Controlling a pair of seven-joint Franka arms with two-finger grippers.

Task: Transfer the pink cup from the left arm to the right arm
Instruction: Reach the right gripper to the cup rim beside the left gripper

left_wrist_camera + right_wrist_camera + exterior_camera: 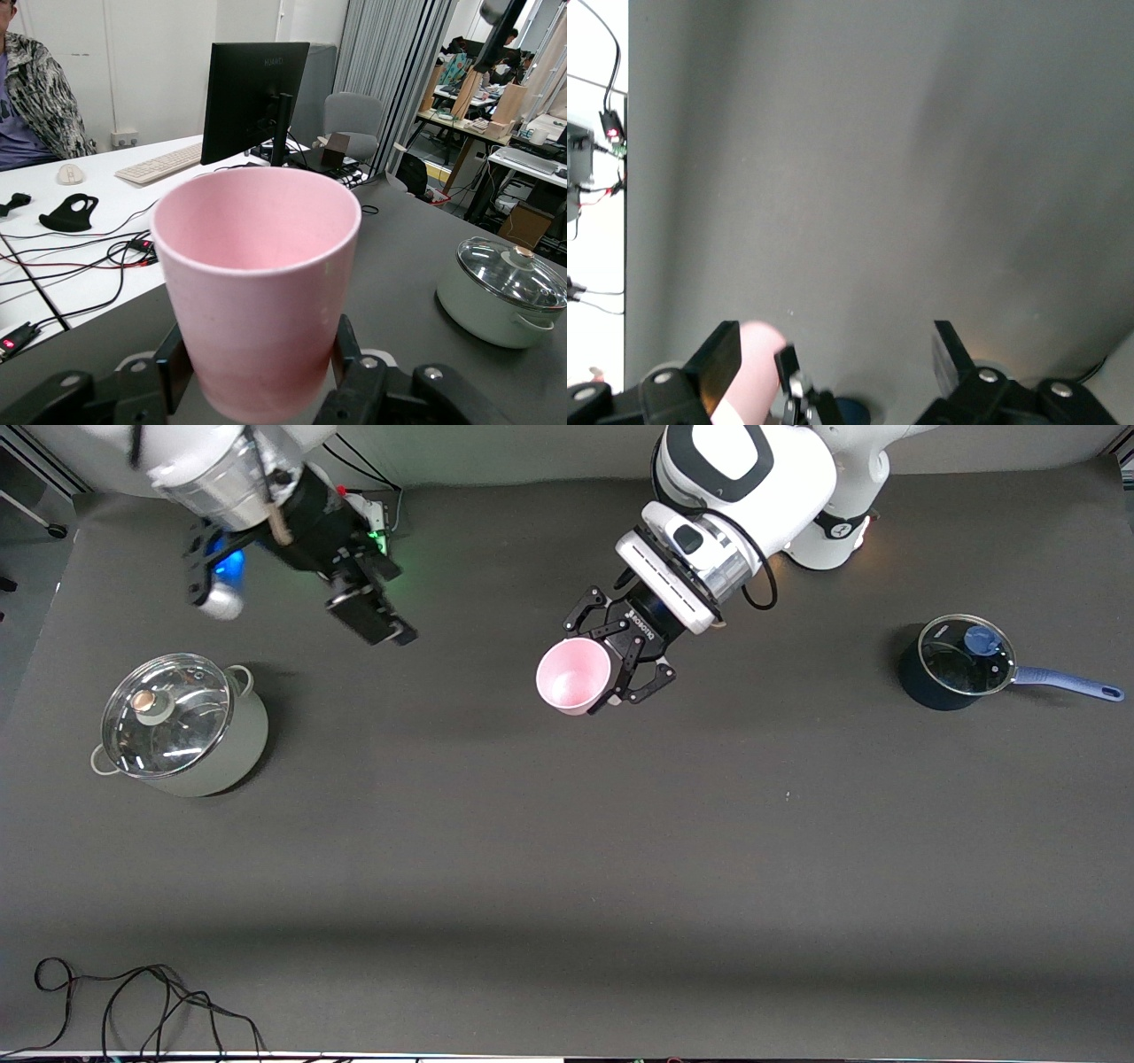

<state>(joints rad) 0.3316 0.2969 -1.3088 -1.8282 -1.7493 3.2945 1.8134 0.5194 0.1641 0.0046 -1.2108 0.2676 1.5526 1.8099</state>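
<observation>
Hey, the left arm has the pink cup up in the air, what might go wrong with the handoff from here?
1. The left gripper is shut on the pink cup low on its tapered wall, so a nudge might tip or slip it.
2. The right gripper is open over bare table, well apart from the cup; a misaligned approach could knock it.
3. Releasing early would probably drop the cup onto the table.

Pink cup being held by the left gripper

The pink cup (257,283) is being clamped between the left gripper (259,372) fingers (173,367); a lidded pot (505,297) is being shown on the table (407,266).
</observation>
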